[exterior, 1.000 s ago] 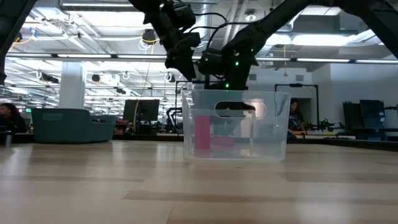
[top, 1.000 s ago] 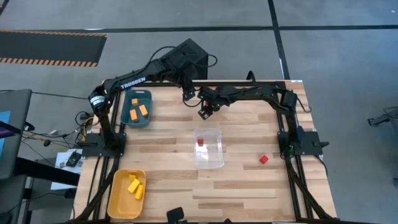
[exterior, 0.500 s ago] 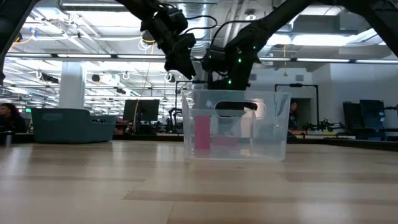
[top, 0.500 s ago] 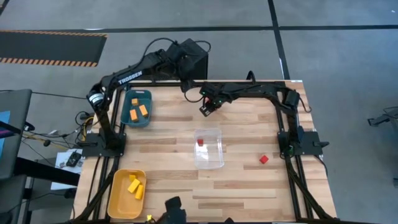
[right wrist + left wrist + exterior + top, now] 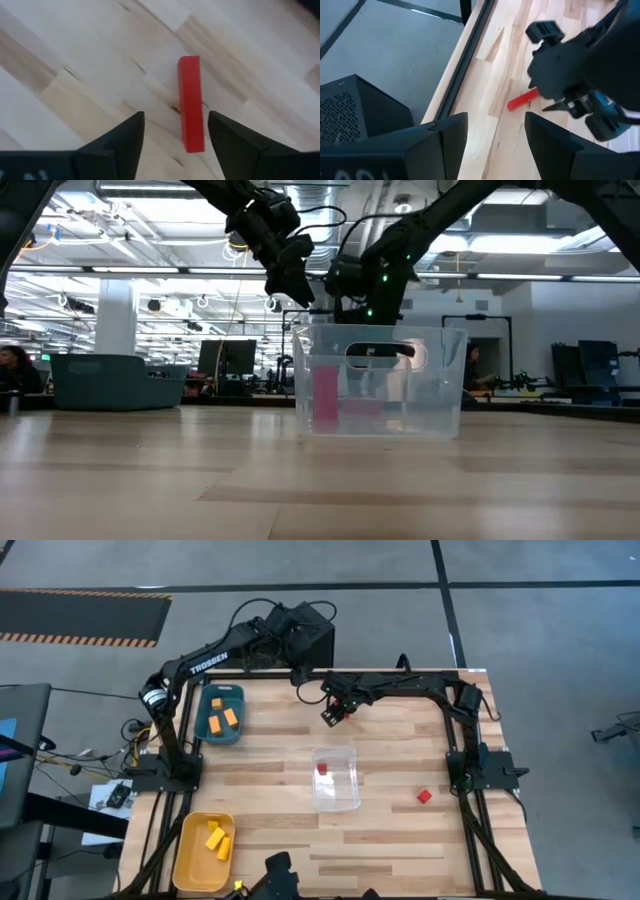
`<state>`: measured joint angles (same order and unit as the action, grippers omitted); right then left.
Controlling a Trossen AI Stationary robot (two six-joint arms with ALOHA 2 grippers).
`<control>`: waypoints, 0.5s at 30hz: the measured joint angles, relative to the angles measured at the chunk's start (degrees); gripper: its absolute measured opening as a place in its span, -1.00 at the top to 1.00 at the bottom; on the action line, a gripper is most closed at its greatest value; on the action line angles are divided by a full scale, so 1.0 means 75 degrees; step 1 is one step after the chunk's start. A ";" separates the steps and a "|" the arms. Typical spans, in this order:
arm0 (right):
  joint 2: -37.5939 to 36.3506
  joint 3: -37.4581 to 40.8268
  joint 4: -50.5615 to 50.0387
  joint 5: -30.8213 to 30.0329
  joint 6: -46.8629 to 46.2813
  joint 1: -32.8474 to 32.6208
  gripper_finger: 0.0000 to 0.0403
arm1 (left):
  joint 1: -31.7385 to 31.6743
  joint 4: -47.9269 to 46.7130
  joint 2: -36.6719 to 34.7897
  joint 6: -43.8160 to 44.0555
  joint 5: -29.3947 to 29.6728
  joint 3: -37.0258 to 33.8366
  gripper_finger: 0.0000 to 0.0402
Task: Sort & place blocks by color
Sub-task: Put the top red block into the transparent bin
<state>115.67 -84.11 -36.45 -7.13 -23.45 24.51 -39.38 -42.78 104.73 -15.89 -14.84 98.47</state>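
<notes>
A red bar (image 5: 191, 102) lies flat on the wood near the table's far edge, also seen in the left wrist view (image 5: 524, 99). My right gripper (image 5: 176, 135) hovers over it, open, with its fingers either side of the bar's near end and clear of it; in the high view it (image 5: 335, 712) hides the bar. My left gripper (image 5: 495, 135) is open at the far edge (image 5: 297, 671), a little way from the bar. One red block (image 5: 322, 769) sits in the clear box (image 5: 335, 792). Another red block (image 5: 424, 796) lies on the table's right part.
A teal tray (image 5: 237, 732) at far left holds orange blocks (image 5: 222, 720). A yellow tray (image 5: 183, 870) at near left holds yellow blocks (image 5: 217, 840). A black case (image 5: 305, 635) stands just beyond the far edge, close to my left gripper. Bare wood surrounds the clear box.
My left gripper has drawn back from beside my right gripper toward the table's far edge and risen a little. My right gripper has stayed almost in place above the red bar.
</notes>
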 joint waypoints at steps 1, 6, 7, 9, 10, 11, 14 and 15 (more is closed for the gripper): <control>0.0093 -0.0009 -0.0023 0.0074 0.0034 0.0000 -0.24 | 0.0000 0.0021 0.0020 -0.0001 -0.0017 -0.0001 0.09; 0.0536 0.0043 -0.0332 0.0188 0.0197 -0.0006 -0.25 | 0.0000 -0.0016 0.0049 0.0001 -0.0185 -0.0046 0.09; 0.0519 0.0049 -0.0315 0.0183 0.0200 -0.0006 -0.24 | 0.0000 -0.0029 0.0049 0.0005 -0.0187 -0.0048 0.09; 0.0532 0.0088 -0.0076 0.0162 0.0123 -0.0009 -0.18 | 0.0000 -0.0030 0.0049 0.0036 -0.0188 -0.0048 0.09; 0.0570 0.0111 -0.0073 0.0162 0.0033 -0.0009 -0.13 | 0.0000 -0.0030 0.0049 0.0052 -0.0188 -0.0048 0.09; 0.0580 0.0110 -0.0111 0.0160 -0.0033 -0.0009 -0.07 | 0.0000 -0.0030 0.0049 0.0065 -0.0191 -0.0048 0.09; 0.0565 0.0108 -0.0411 0.0208 -0.0058 -0.0010 0.22 | 0.0000 -0.0033 0.0049 0.0068 -0.0191 -0.0051 0.09; 0.0561 0.0104 -0.0549 0.0252 -0.0058 -0.0020 0.35 | 0.0000 -0.0036 0.0049 0.0068 -0.0200 -0.0051 0.09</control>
<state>119.87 -83.33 -40.57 -5.24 -23.89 24.36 -39.38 -43.05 105.10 -15.38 -16.34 98.08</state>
